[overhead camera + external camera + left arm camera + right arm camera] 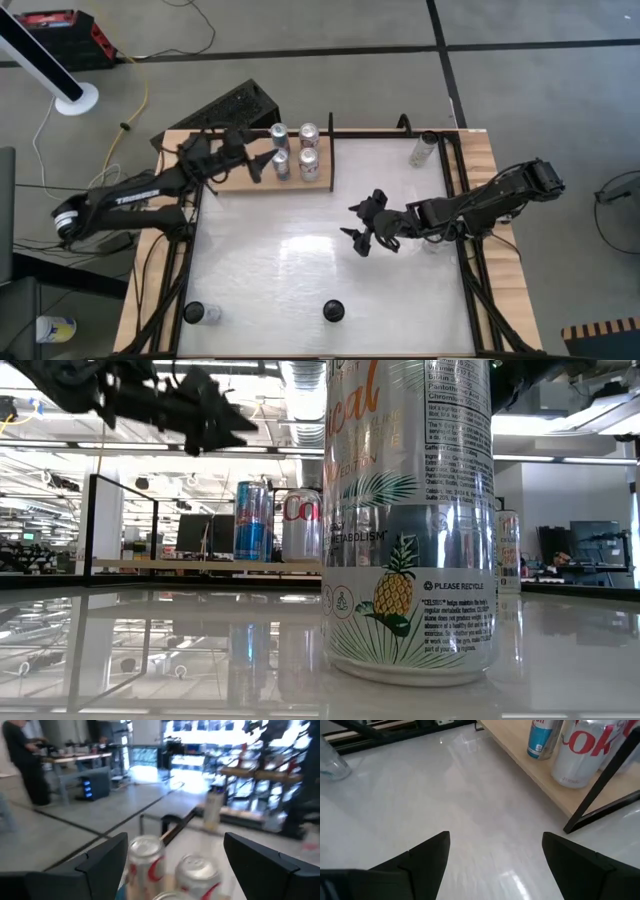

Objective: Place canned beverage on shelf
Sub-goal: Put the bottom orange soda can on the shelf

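The light-brown shelf (232,182) with thin black rails stands at the table's far left and holds several upright cans (295,150). It also shows in the right wrist view (540,777), with a blue can (542,740) and a silver can (582,755) standing on it. My left gripper (262,165) is open above the shelf, just left of the cans, and two can tops (146,855) show between its fingers. My right gripper (362,230) is open and empty over the middle of the table. A pineapple-print can (410,520) stands on the table near the front edge (333,311).
Another can (194,313) stands at the table's front left corner. A printed can (423,148) stands at the far right. Black rails run along the table's left and right sides. The white tabletop (300,260) lies bare between the shelf and the front cans.
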Robot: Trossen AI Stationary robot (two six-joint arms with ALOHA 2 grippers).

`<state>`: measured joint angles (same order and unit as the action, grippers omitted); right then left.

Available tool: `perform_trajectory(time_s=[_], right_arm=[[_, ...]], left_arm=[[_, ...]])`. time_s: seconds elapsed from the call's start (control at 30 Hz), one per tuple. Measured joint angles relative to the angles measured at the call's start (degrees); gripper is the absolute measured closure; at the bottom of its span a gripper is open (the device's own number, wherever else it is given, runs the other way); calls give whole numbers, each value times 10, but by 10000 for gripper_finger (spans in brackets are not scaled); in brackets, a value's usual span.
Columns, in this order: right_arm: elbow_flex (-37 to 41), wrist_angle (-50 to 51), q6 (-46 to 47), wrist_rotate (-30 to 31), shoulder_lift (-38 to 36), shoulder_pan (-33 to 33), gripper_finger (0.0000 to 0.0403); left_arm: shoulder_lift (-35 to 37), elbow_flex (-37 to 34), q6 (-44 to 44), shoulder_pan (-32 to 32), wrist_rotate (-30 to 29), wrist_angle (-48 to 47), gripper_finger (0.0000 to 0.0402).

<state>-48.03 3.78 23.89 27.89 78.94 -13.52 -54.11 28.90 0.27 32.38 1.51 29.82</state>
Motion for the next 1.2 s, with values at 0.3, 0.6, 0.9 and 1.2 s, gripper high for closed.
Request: perform_trajectory(time_s=[0.3, 0.6, 0.9, 1.2], right_arm=[[-62, 58, -2, -25, -3, -20, 63], [-168, 127, 41, -25, 10, -130, 63], [-310, 74, -33, -6, 139, -269, 63], [-557, 261, -39, -6, 299, -321, 63]], left_arm=[[124, 61, -34, -94, 98, -197, 87], [192, 96, -75, -278, 71, -364, 87], [166, 96, -100, -494, -66, -366, 87], [160, 96, -160, -629, -118, -363, 87]])
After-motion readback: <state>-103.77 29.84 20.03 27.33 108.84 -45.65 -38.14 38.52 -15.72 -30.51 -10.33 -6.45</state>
